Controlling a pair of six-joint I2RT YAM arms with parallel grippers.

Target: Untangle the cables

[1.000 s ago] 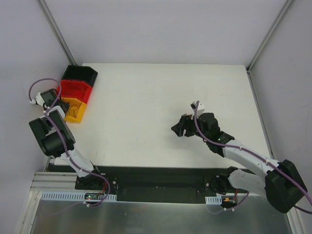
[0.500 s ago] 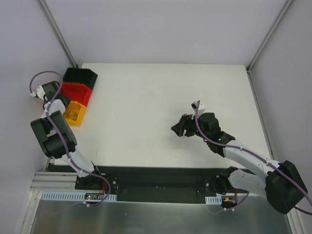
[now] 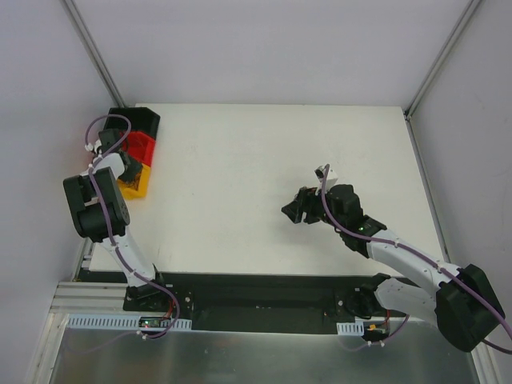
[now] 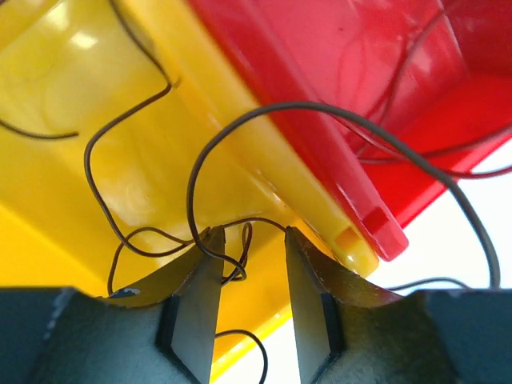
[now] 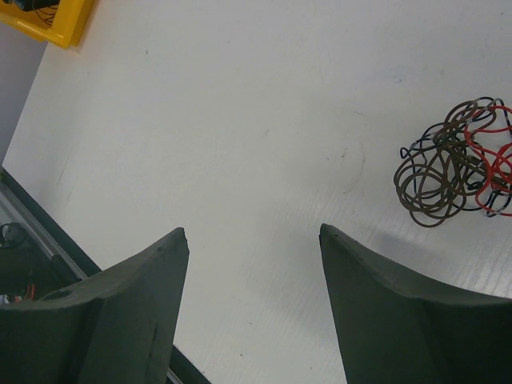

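In the left wrist view, thin dark brown cables (image 4: pixel 190 180) loop over the yellow bin (image 4: pixel 96 80) and the red bin (image 4: pixel 360 64). My left gripper (image 4: pixel 250 232) hangs close above them, jaws apart. One strand runs across its fingertips and a small loop lies between them, not clamped. From above, the left gripper (image 3: pixel 122 164) sits over the bins at the table's left edge. A tangle of brown, black and red cables (image 5: pixel 456 164) lies on the white table to the right of my open, empty right gripper (image 5: pixel 254 230), which hovers at mid-right (image 3: pixel 294 212).
A black bin (image 3: pixel 134 120), the red bin (image 3: pixel 141 147) and the yellow bin (image 3: pixel 133 189) stand in a row at the table's far left. Grey walls close in the table (image 3: pixel 240 184) on three sides. The yellow bin's corner (image 5: pixel 48 20) shows far off.
The left gripper has opened and swung from outside the table's left edge to over the bins. A wire showed in the yellow bin half a second ago. The right arm has not moved.
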